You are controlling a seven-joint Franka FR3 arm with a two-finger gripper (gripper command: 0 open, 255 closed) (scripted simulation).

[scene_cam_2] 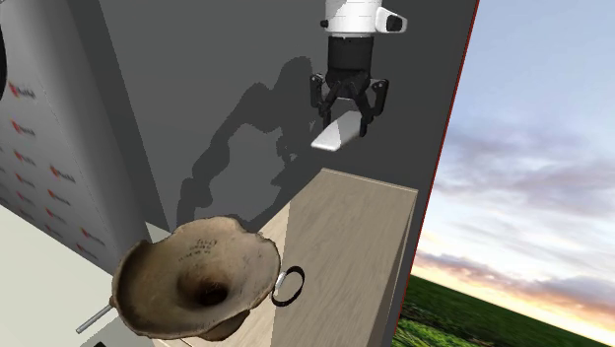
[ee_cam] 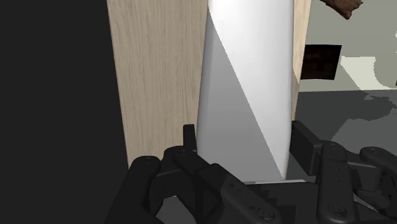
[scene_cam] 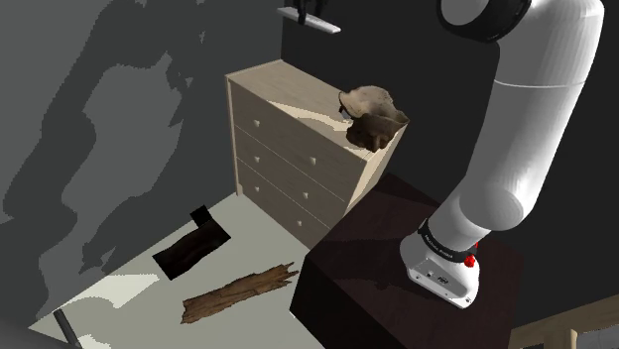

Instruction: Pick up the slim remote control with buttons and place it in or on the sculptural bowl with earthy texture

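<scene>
The slim remote [scene_cam_2: 335,133] is drawn plain white, and my gripper [scene_cam_2: 347,103] is shut on it, holding it in the air above the far end of the wooden dresser top [scene_cam_2: 350,237]. In the wrist view the remote [ee_cam: 248,89] runs out long between my fingers [ee_cam: 189,139], with the dresser's wood [ee_cam: 159,76] beneath it. The earthy, rough-walled bowl [scene_cam_2: 197,281] stands on the near end of the dresser in the second exterior view, well away from the gripper. In the shoulder view the bowl [scene_cam: 375,117] sits on the dresser's right corner, and the remote [scene_cam: 311,22] hangs at the top edge.
A small black-and-white ring [scene_cam_2: 288,286] lies on the dresser beside the bowl. On the floor are a piece of bark [scene_cam: 238,294] and a dark flat object [scene_cam: 193,245]. My dark stand [scene_cam: 397,268] adjoins the three-drawer dresser [scene_cam: 298,169]. A grey wall stands behind.
</scene>
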